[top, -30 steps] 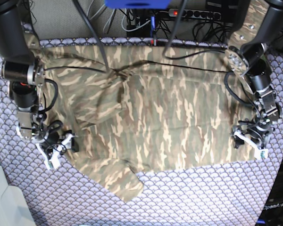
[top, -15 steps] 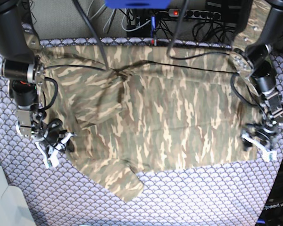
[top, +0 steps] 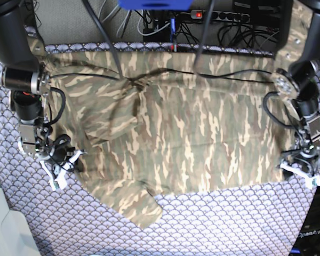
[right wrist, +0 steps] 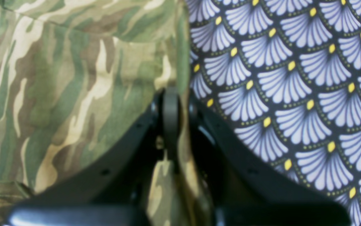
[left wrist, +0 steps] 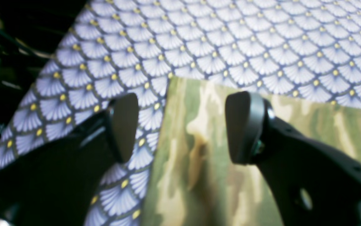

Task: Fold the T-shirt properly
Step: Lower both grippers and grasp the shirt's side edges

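The T-shirt (top: 176,133) lay spread over the table, its camouflage cloth covering most of the middle, with one sleeve folded in across the body and another flap trailing toward the near edge. Its two side edges reached out to the arms at either side of the base view.

At the right gripper (right wrist: 171,110), the fingers (right wrist: 170,103) were pressed together, pinching the shirt's edge; a strip of camouflage cloth ran down between them toward the wrist. To one side of those fingers lay the rest of the shirt, to the other the bare fan-scale tablecloth (right wrist: 293,78).

At the left gripper (left wrist: 180,125), the fingers (left wrist: 245,125) stood spread apart over the shirt's corner. The cloth's edge ran up between them: one finger hung over the camouflage, the other over the tablecloth just beside the hem. Whether they touched the cloth could not be told.

In the base view the right gripper (top: 61,162) sat at the shirt's edge on that view's left, the left gripper (top: 304,170) at the corner on its right. Cables (top: 149,74) crossed the shirt's far part.
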Robot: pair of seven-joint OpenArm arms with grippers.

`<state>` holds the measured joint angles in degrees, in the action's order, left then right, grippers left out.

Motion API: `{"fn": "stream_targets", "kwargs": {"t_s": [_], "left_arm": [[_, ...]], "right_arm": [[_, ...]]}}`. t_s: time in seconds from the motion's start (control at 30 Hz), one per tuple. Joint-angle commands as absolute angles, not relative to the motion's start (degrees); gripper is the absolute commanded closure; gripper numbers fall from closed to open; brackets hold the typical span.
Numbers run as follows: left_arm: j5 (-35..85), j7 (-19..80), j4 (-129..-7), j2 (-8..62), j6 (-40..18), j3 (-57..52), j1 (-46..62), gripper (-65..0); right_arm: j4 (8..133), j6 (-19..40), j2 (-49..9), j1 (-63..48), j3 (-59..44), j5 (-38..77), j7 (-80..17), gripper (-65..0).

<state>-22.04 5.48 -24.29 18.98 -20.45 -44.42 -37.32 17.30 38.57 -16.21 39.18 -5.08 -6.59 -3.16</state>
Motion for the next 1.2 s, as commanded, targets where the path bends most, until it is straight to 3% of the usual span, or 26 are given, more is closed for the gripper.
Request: {"fn": "stream_targets", "kwargs": {"t_s": [0.0, 0.17, 0.5, 0.63, 1.17], "left_arm": [[-21.49, 4.35, -23.87, 20.53, -20.18, -44.53, -38.9, -42.6], [-21.58, -1.89, -19.12, 20.88, -19.91, -44.62, -39.43, -42.6], [-21.49, -2.59, -15.96, 20.44, -19.65, -44.79, -39.52, -42.6], [-21.49, -2.68, -15.96, 20.44, -14.73, -44.79, -39.43, -42.6], [-21.49, -2.68, -15.87, 17.36, -14.55, -44.79, -38.11, -42.6]], "right_arm": [[17.19, 38.99, -16.4, 39.52, -4.79, -8.4, -6.64, -2.4], [17.19, 38.99, -16.4, 39.34, -4.7, -8.4, -6.55, -2.6], [17.19, 38.99, -16.4, 39.34, -4.62, -8.4, -6.64, -2.7], [17.19, 38.99, -16.48, 39.34, -4.62, -8.4, -6.64, -2.8], [17.19, 39.08, -16.48, 39.25, -4.53, -8.4, -6.9, -2.9]]}}
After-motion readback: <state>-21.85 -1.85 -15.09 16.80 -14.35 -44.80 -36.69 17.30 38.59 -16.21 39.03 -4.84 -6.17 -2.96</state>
